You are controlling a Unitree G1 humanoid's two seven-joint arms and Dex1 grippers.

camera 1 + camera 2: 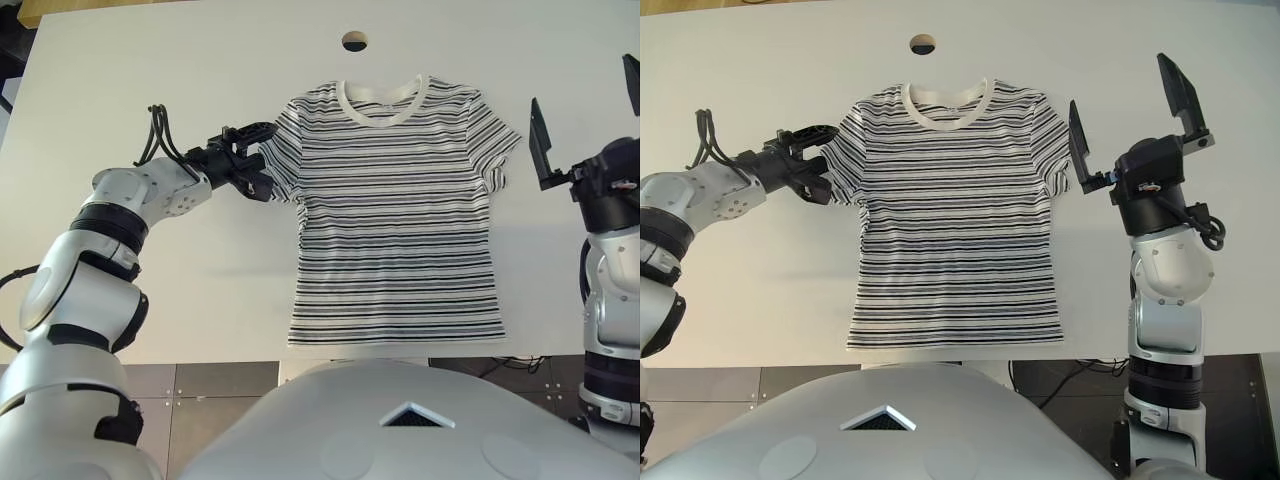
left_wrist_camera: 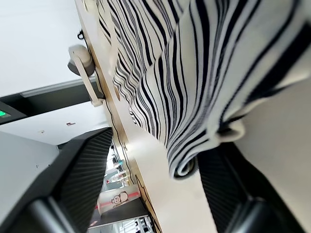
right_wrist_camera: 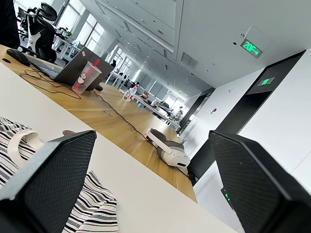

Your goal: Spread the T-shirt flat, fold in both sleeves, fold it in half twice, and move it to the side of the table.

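At the T-shirt [image 1: 395, 215] sleeve [image 1: 285, 140], left jaws gape around its hem [image 2: 184, 165]; right jaws gape.

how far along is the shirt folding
Done: the shirt lies flat on the table. In hand: the left gripper sits open around the hem of one sleeve; the right gripper is open beside the other sleeve. Left: both sleeve folds, two halvings, the move aside.

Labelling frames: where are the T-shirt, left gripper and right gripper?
T-shirt [image 1: 395, 220]: left eye view, mid-chest stripes.
left gripper [image 1: 266, 160]: left eye view, midway between its fingertips.
right gripper [image 1: 1120, 95]: right eye view, midway between its open fingertips.
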